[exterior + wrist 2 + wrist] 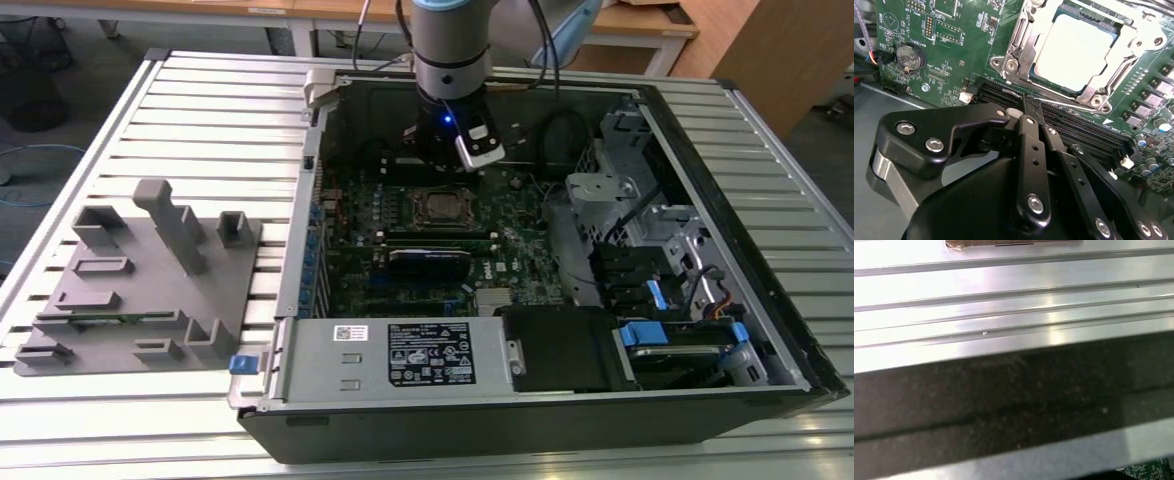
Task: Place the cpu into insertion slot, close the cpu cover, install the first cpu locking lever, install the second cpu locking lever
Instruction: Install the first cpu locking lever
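The cpu [1076, 47] lies flat in its socket on the green motherboard, its pale metal top showing through the window of the cpu cover [1126, 67]. The silvery cover is down over it. In the exterior view the cpu [438, 207] sits mid-board, just in front of my gripper [451, 165]. A thin locking lever [1066, 103] runs along the socket edge nearest my gripper [1030, 106]. The black fingers [1030, 135] are shut together with nothing between them, their tips right at that lever's end. Whether they touch it I cannot tell.
Black memory slots [1084, 132] run beside the socket under the fingers, and a coin battery [908, 56] sits further off. The open computer case [747, 330] holds a power supply [400, 355] and drive bays [654, 290]. A grey fixture [134, 285] stands on the ribbed metal table [1004, 305].
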`<state>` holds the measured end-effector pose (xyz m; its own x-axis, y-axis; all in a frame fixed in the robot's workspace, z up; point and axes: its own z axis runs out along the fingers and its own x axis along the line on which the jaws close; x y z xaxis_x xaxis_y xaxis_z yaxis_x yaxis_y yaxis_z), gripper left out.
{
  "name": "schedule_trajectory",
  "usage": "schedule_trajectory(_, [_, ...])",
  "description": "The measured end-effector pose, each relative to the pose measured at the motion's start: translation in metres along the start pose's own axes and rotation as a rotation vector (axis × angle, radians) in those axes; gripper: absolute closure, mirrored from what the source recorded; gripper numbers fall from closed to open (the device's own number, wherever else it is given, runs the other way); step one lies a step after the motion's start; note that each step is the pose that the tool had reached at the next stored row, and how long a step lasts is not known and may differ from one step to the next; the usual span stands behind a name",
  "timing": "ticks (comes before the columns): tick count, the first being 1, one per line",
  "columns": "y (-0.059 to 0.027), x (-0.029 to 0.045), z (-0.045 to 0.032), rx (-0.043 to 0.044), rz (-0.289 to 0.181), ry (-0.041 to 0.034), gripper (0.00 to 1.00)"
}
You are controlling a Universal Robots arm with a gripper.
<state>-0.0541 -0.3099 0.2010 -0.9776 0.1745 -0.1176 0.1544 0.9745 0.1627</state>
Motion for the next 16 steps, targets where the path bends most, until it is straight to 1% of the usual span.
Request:
schedule_trajectory(9, [-0.0006,0.0012,0.0018,0.0024,0.020,-0.0042,0.89])
schedule_trajectory(16, [-0.0024,0.0010,0.0024,0.0042,0.027,-0.0056,0.89])
